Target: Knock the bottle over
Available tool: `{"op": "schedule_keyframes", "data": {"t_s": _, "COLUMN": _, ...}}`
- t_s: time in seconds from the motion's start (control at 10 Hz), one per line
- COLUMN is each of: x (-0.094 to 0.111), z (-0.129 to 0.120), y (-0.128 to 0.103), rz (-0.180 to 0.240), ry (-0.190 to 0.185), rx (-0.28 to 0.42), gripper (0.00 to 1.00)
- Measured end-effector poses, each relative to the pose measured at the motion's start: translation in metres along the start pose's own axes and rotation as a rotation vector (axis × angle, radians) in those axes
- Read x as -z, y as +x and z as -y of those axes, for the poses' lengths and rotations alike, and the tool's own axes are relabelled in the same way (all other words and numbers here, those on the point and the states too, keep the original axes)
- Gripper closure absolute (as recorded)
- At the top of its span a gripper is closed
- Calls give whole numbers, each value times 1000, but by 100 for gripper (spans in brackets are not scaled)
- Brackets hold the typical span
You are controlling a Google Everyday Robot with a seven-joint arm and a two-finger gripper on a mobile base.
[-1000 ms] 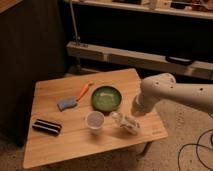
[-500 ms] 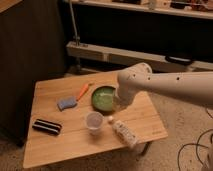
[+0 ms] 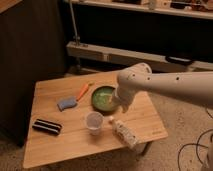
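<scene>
Showing: white gripper (image 3: pixel 121 104), clear bottle (image 3: pixel 123 131) with white cap, green bowl (image 3: pixel 103 96), orange carrot (image 3: pixel 83 91), blue sponge (image 3: pixel 66 103), black case (image 3: pixel 47 126), tan table (image 3: pixel 60 145).

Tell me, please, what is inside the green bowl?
The green bowl looks empty where visible; the arm and gripper over its right rim hide that part. The bottle lies outside it.

Wooden table (image 3: pixel 55 150), light top, dark cabinet (image 3: pixel 30 55) behind at 10 o'clock. Clear cup (image 3: pixel 94 121) upright near table middle. From cup: green bowl (image 3: pixel 101 97) at 12–1 o'clock; blue sponge (image 3: pixel 66 103) at 10 o'clock; orange carrot-like item (image 3: pixel 83 91) at 11 o'clock, just beside sponge; black flat case (image 3: pixel 47 126) at 9 o'clock. Cables (image 3: pixel 190 150) on floor at 3 o'clock. Gripper (image 3: pixel 121 106) at bowl's 3 o'clock rim.
</scene>
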Motion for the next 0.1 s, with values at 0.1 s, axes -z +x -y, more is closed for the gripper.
{"op": "schedule_keyframes", "data": {"t_s": 0.1, "x": 0, "z": 0, "y": 0, "rz": 0, "ry": 0, "rx": -1, "gripper": 20}}
